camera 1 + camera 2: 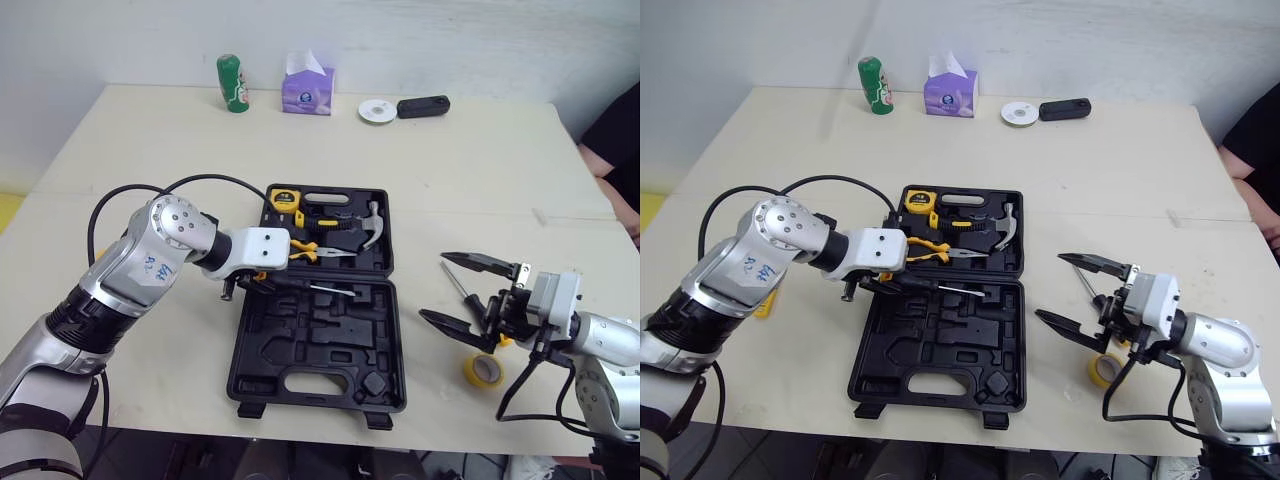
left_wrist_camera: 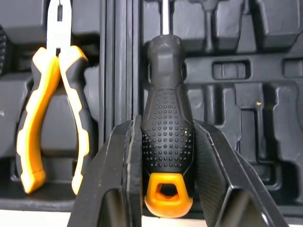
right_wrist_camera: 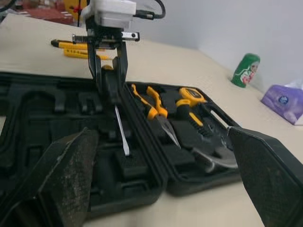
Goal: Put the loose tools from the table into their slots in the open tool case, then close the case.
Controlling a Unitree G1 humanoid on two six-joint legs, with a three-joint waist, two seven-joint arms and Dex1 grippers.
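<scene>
Nearest on the tabletop (image 1: 470, 170), at the right side, the right end effector (image 1: 432, 285) is wide open and holds nothing. A roll of yellow tape (image 1: 483, 370) lies just beside it, and a loose thin screwdriver (image 1: 458, 285) lies on the tabletop between its two fingers. The open tool case (image 1: 260, 340) lies in the middle, and its near half has mostly empty slots. The left end effector (image 2: 165, 137) is shut on the black handle of a large screwdriver (image 1: 325, 288). The left wrist view shows this grip closely: both fingers press the sides of the dotted handle, the orange end is toward the wrist, and the shaft points away from it. The right wrist view shows the shaft low over the near half, just beside the hinge line; I cannot tell if it sits in a slot. This view also shows yellow tools (image 3: 75, 47) on the tabletop beyond the case. In the far half are orange pliers (image 1: 310, 250), a tape measure (image 1: 284, 197) and a hammer (image 1: 370, 228). At the far edge stand a green can (image 1: 232, 83) and a tissue box (image 1: 307, 90).
</scene>
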